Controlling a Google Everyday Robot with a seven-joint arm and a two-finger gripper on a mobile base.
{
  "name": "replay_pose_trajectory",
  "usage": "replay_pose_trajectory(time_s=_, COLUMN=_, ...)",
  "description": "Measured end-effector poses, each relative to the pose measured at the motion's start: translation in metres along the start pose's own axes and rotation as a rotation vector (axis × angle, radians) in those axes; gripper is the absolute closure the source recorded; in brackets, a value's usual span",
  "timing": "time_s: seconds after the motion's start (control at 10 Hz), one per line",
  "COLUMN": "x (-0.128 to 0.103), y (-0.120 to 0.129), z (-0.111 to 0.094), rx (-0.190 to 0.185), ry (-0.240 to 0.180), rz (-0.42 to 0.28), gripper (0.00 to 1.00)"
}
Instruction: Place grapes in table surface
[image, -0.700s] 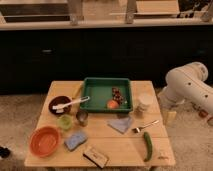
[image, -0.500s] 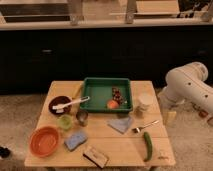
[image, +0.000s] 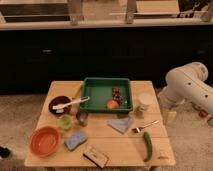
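The grapes (image: 116, 93), a small dark purple-red cluster, lie inside the green tray (image: 95, 92) towards its right side. A round orange-red fruit (image: 112, 104) lies just in front of them. The tray rests at the back middle of the light wooden table surface (image: 125, 145). My white arm (image: 186, 84) is off to the right of the table. My gripper (image: 169, 116) hangs low at the arm's end, beside the table's right edge, well apart from the grapes.
On the table: a dark bowl with a white utensil (image: 61, 104), a green cup (image: 65, 121), a metal can (image: 82, 117), an orange bowl (image: 45, 141), a blue sponge (image: 75, 140), a grey-blue cloth (image: 121, 124), a fork (image: 145, 126), a green vegetable (image: 147, 145), a white cup (image: 144, 103).
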Motion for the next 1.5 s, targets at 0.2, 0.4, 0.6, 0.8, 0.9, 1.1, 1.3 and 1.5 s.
replay_pose_trajectory(time_s=0.2, x=0.000, y=0.000, z=0.000, rx=0.000, ry=0.000, rz=0.000, gripper=0.20)
replay_pose_trajectory(time_s=0.4, x=0.000, y=0.000, z=0.000, rx=0.000, ry=0.000, rz=0.000, gripper=0.20)
replay_pose_trajectory(time_s=0.6, x=0.000, y=0.000, z=0.000, rx=0.000, ry=0.000, rz=0.000, gripper=0.20)
replay_pose_trajectory(time_s=0.8, x=-0.002, y=0.001, z=0.000, rx=0.002, ry=0.004, rz=-0.015, gripper=0.20)
replay_pose_trajectory(time_s=0.9, x=-0.010, y=-0.001, z=0.000, rx=0.006, ry=0.006, rz=-0.043, gripper=0.20)
replay_pose_trajectory(time_s=1.1, x=-0.040, y=-0.003, z=0.000, rx=0.012, ry=0.011, rz=-0.103, gripper=0.20)
replay_pose_trajectory(time_s=1.3, x=-0.050, y=-0.004, z=0.000, rx=0.019, ry=0.015, rz=-0.137, gripper=0.20)
replay_pose_trajectory(time_s=1.5, x=-0.051, y=-0.006, z=-0.001, rx=0.027, ry=0.018, rz=-0.185, gripper=0.20)
